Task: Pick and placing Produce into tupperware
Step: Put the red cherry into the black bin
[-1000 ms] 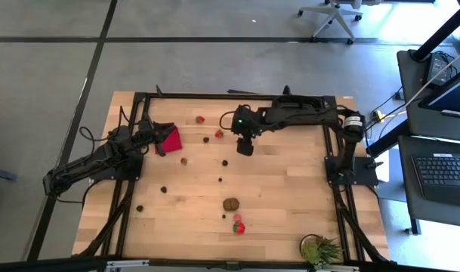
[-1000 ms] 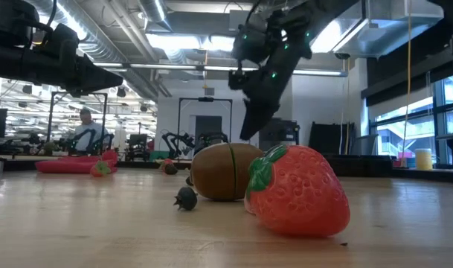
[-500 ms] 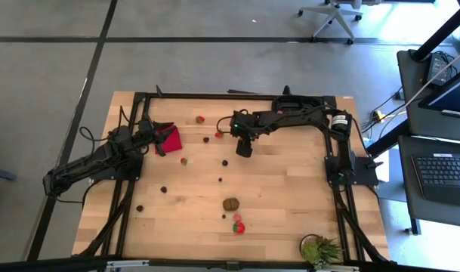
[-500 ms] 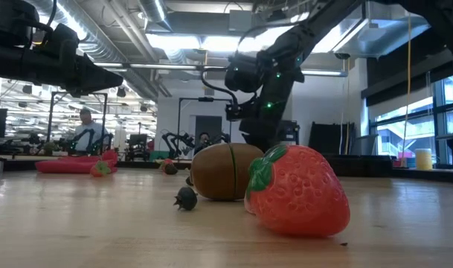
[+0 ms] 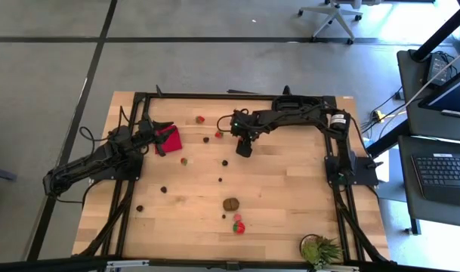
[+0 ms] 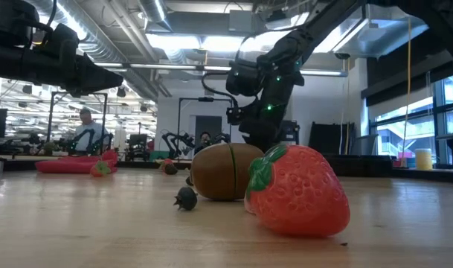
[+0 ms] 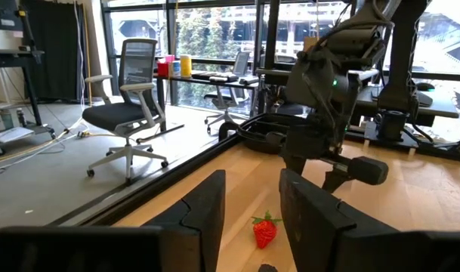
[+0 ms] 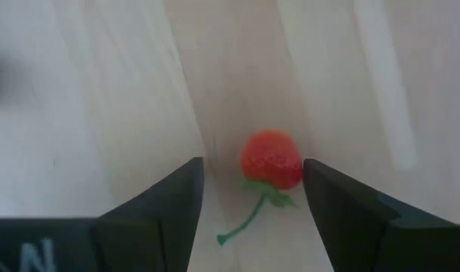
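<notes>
Right wrist view: your right end effector (image 8: 248, 198) has its fingers apart around a small red strawberry (image 8: 271, 159) with a green stem.

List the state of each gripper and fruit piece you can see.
Right gripper: open, a small strawberry on the table between its fingers, not gripped.
Left gripper: open, empty, by the red cloth.
Big strawberry: lying on the table.
Brown lump: resting on the table, untouched.
</notes>
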